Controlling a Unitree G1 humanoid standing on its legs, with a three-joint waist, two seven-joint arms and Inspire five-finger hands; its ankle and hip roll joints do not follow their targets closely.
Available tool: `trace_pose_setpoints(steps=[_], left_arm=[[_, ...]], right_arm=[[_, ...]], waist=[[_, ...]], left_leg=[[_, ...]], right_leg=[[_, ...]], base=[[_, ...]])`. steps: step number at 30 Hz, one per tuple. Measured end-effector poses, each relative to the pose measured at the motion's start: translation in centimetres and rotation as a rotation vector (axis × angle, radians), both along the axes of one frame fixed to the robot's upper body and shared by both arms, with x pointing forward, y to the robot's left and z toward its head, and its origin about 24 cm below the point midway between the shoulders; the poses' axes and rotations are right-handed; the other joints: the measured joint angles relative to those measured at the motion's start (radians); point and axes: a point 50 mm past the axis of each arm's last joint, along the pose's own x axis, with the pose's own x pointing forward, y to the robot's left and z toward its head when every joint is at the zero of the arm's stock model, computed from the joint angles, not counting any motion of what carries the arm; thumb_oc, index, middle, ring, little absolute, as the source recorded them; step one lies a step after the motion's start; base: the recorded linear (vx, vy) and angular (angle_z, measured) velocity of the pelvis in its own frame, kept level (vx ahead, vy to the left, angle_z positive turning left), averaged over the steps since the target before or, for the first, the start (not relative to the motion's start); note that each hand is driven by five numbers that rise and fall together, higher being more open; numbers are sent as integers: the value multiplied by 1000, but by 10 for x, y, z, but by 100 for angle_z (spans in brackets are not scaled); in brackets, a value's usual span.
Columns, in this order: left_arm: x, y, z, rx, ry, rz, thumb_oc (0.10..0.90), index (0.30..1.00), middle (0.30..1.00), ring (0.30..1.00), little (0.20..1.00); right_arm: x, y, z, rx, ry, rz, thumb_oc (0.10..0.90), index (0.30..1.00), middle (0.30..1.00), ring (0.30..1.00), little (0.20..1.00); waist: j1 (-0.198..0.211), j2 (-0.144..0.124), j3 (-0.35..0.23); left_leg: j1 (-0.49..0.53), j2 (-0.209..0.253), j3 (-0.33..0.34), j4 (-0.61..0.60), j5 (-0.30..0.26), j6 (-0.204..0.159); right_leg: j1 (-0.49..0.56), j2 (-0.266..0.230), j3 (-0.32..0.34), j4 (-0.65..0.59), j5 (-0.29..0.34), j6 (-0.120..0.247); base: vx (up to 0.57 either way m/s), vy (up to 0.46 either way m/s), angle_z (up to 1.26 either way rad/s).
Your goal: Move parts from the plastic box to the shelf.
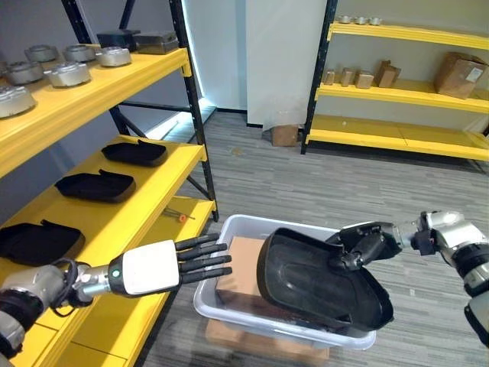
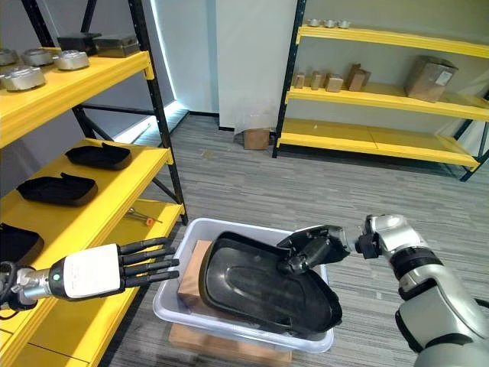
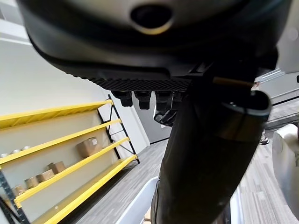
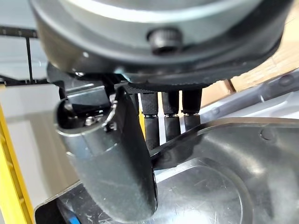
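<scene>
Left eye view: the large black part [image 1: 317, 283] sits tilted in the plastic box [image 1: 229, 229], its far end raised and pinched at the rim by the right robot hand [image 1: 365, 246], whose thumb curls over the edge with the fingers under it, as the right wrist view also suggests. The grip looks to be on one edge only, so the part could swing or slip as it lifts, and its low end, resting down inside the box toward the robot, could catch the box wall and drag the box along.

The left robot hand [image 1: 164, 266] hovers with fingers straight and empty, just beside the box's shelf-side wall, fingertips near the cardboard block [image 1: 241, 269] that lies in the box under the part.

Beyond the left robot hand stands the shelf [image 1: 157, 180], its yellow board holding three black parts [image 1: 95, 186] in a row. Free board shows toward its front edge. The shelf's dark upright [image 1: 195, 115] stands just beside the box, so a wide swing could strike it.
</scene>
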Motion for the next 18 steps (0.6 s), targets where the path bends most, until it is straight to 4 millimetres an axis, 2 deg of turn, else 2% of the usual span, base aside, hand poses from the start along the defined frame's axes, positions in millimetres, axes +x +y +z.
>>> trace_pose_setpoints(steps=[3, 9, 12, 18], left_arm=[[0, -7, 2, -3, -5, -50, 900, 1000, 1000, 1000, 1000], [18, -33, 34, -36, -117, -192, 900, 1000, 1000, 1000, 1000], [26, -48, 57, -115, -181, -242, 900, 1000, 1000, 1000, 1000], [31, -68, 78, -182, -249, -339, 900, 1000, 1000, 1000, 1000]], right_arm=[[-1, -2, 0, -1, 1, -5, 400, 300, 300, 300, 300], [0, 1, 0, 2, -14, 16, 400, 300, 300, 300, 300], [2, 12, -3, 24, -12, 45, 400, 300, 300, 300, 300], [2, 31, -14, 63, 4, 97, 400, 300, 300, 300, 300]], waist=[[-4, -3, 2], [-2, -12, 7], [-3, -13, 8], [-4, -12, 8]], left_leg=[[0, 0, 0, 0, 0, 0], [1, 0, -2, 0, 1, 0], [3, -1, -1, 3, 1, 0], [7, -1, 0, 4, 1, 0]], right_leg=[[0, 1, 4, 0, 0, 1], [2, 0, 4, 0, 2, 0], [3, 1, 4, 0, 2, 0], [8, 0, 4, 0, 1, 0]], base=[[8, -7, -2], [0, 0, 0], [0, 0, 0], [0, 0, 0]])
